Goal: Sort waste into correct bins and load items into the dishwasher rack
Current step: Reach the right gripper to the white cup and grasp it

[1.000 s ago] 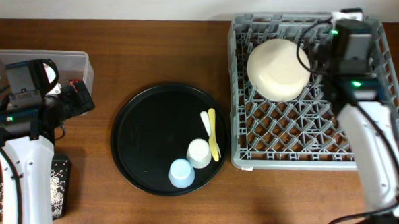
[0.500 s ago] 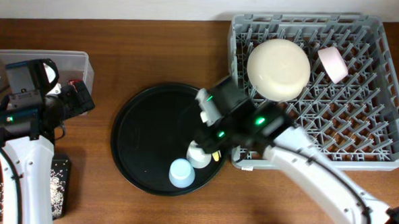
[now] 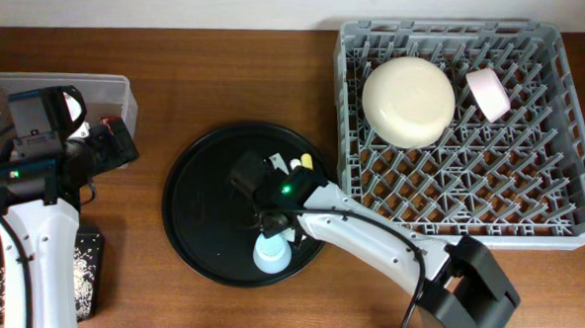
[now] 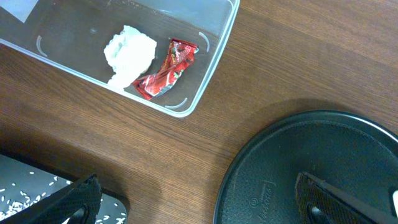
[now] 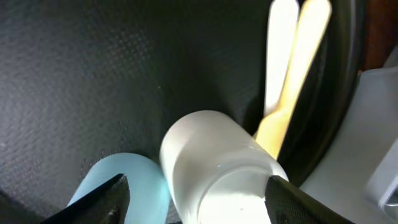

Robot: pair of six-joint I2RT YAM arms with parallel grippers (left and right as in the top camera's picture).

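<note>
My right gripper (image 5: pixel 199 200) is open low over the round black tray (image 3: pixel 206 210). The white cup (image 5: pixel 217 168) stands between its jaws, and the light blue cup (image 5: pixel 127 180) touches the cup's left side by the left finger (image 5: pixel 102 199). Pale cutlery (image 5: pixel 292 62) lies just beyond the cups. In the dishwasher rack (image 3: pixel 341 136) sit the large cream bowl (image 3: pixel 408 100), upside down, and the small pink cup (image 3: pixel 490 94). My left gripper (image 4: pixel 199 205) hangs open over bare wood. The clear tub (image 4: pixel 214 56) holds the white paper wad (image 4: pixel 130 53) and the red wrapper (image 4: pixel 166 68).
The shallow black tray (image 3: pixel 85 274) with rice grains lies at the front left under my left arm. The round tray's rim (image 4: pixel 249 162) reaches under my left gripper's right finger. The rack fills the right side of the table.
My right arm swung from the rack, leaving the pink cup there, down to the round tray over the cups, and its jaws opened. The left arm has not moved.
</note>
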